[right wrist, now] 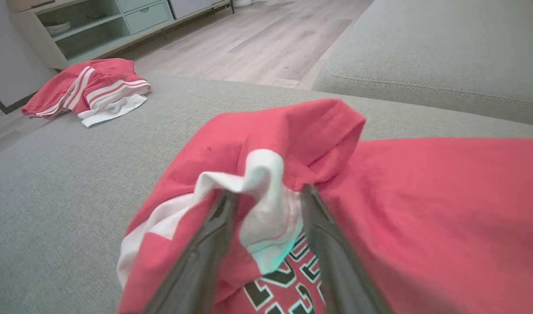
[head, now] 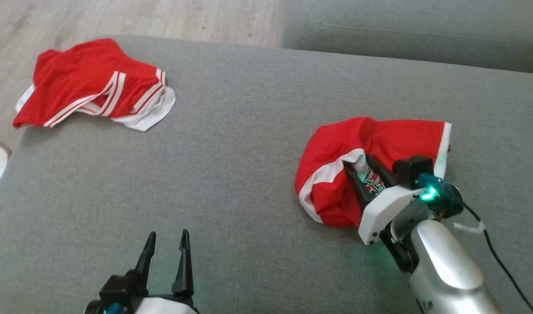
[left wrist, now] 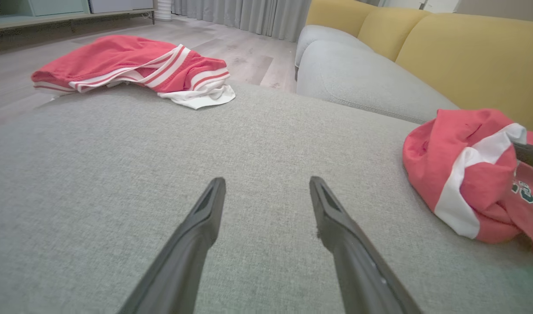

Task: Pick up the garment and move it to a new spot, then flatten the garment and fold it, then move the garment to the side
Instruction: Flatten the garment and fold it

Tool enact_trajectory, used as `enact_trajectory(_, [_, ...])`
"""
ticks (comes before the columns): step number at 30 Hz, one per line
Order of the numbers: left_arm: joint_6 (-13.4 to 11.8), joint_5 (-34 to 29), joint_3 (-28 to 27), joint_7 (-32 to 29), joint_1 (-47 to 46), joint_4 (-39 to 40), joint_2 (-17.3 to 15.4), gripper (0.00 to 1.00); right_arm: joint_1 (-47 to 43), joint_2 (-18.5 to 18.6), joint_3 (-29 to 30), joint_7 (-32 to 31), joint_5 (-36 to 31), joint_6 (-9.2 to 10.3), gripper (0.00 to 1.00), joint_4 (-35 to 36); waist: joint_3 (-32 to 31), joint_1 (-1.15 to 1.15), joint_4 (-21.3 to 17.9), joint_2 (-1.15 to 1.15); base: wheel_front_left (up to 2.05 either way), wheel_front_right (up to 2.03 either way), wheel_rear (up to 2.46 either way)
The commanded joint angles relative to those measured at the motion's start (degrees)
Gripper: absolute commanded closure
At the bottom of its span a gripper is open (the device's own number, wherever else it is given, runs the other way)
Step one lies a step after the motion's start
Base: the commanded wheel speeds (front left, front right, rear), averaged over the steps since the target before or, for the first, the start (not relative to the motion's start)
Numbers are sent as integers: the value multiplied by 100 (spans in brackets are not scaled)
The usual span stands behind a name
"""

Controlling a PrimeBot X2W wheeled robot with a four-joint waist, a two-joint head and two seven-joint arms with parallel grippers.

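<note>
The right claw (right wrist: 266, 192), fingers spread wide, is straddling a white-trimmed fold of the crumpled red jersey garment (right wrist: 423, 196) lying under it.

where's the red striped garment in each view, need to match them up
head view: striped garment at upper left, on the grey cushion's far corner
left wrist view: striped garment at upper left, at the cushion's far edge
right wrist view: striped garment at upper left, small
shared landmark: the crumpled red garment, to its right in every view
</note>
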State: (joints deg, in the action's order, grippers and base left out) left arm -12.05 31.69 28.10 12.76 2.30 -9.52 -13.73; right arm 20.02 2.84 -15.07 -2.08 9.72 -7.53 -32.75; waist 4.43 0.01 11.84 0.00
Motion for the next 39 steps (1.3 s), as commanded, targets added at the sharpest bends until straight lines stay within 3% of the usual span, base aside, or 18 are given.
enact_trajectory(1, [22, -60, -160, 91, -298, 100, -5, 0, 310, 4, -156, 72, 96, 4, 73, 44, 48, -1, 73, 0, 0, 0, 0])
enact_trajectory(2, [26, -60, -160, 98, -301, 86, 0, 0, 358, 4, -171, 91, 92, 4, 90, -17, 50, -1, 85, 0, 0, 0, 0])
enact_trajectory(3, [28, -59, -162, 105, -306, 71, 6, 0, 414, 4, -191, 127, 91, 4, 100, -60, 51, -1, 93, 0, 0, 0, 0])
enact_trajectory(12, [6, -61, -200, 146, -309, 11, 23, 0, 1216, 4, -726, 574, 722, 4, 100, 275, -51, -1, -41, 0, 0, 0, 0])
enact_trajectory(19, [-23, -57, -186, 152, -239, 22, 6, 0, 1784, 4, -537, 683, 858, 4, 100, 628, -163, -1, -252, 0, 0, 0, 0])
enact_trajectory(25, [-58, -49, -195, 156, -204, 75, -19, 0, 1774, 4, 104, 321, 427, 4, 100, 751, -227, -1, -527, 0, 0, 0, 0])
enact_trajectory(31, [-64, -55, -189, 160, -236, 158, -45, 0, 803, 335, 1372, -40, -486, 4, 100, 813, -84, -1, -707, 0, 0, 0, 0])
enact_trajectory(39, [-58, -81, -160, 166, -334, 177, -52, 0, -9, 587, 2429, -161, -852, 4, 100, 832, 83, -1, -810, 0, 0, 0, 0])
